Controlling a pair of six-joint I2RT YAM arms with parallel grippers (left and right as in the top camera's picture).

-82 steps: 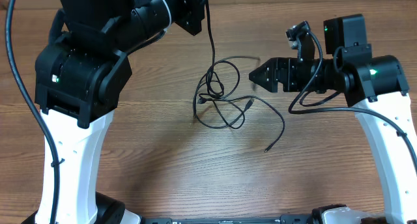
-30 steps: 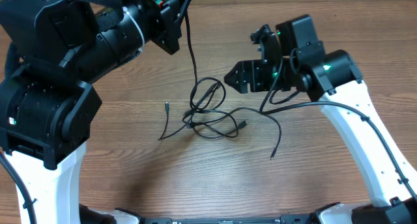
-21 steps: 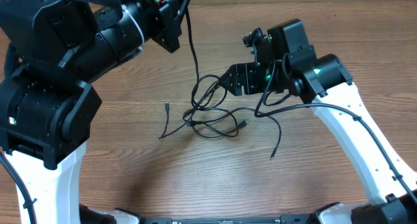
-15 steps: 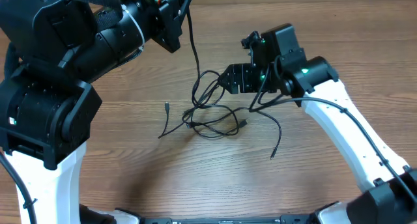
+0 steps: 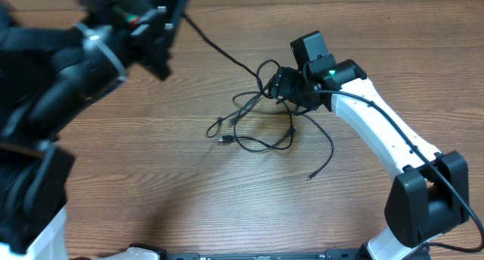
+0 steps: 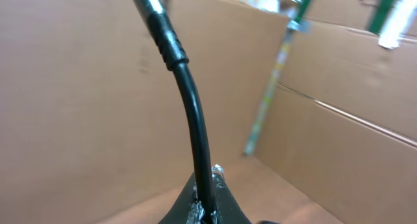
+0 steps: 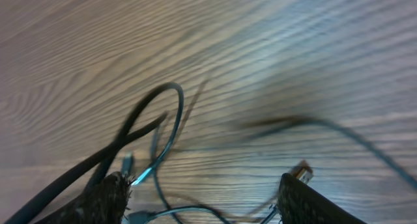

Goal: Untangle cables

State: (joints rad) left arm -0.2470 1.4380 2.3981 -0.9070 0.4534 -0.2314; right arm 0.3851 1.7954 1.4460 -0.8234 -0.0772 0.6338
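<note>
The cables (image 5: 261, 112) are thin black wires in a loose tangle at the middle of the wooden table. One strand (image 5: 227, 54) runs taut from the tangle up to my left gripper (image 5: 175, 12), which is raised high at the upper left. In the left wrist view my left gripper (image 6: 205, 214) is shut on this cable (image 6: 195, 133). My right gripper (image 5: 281, 85) is low over the tangle's upper right part. In the right wrist view it (image 7: 205, 195) is open wide, with cable loops (image 7: 153, 129) and a small plug (image 7: 301, 172) between its fingers. A loose end (image 5: 309, 174) lies to the lower right.
Two small plug ends (image 5: 219, 135) lie left of the tangle. The right arm's white link (image 5: 378, 131) and its thicker black cord (image 5: 423, 150) cross the table's right side. Cardboard boxes (image 6: 339, 87) fill the left wrist view.
My left arm has swung up and to the left, pulling its strand taut and slanted. The tangle has shifted up and right. My right gripper has come down onto the tangle.
</note>
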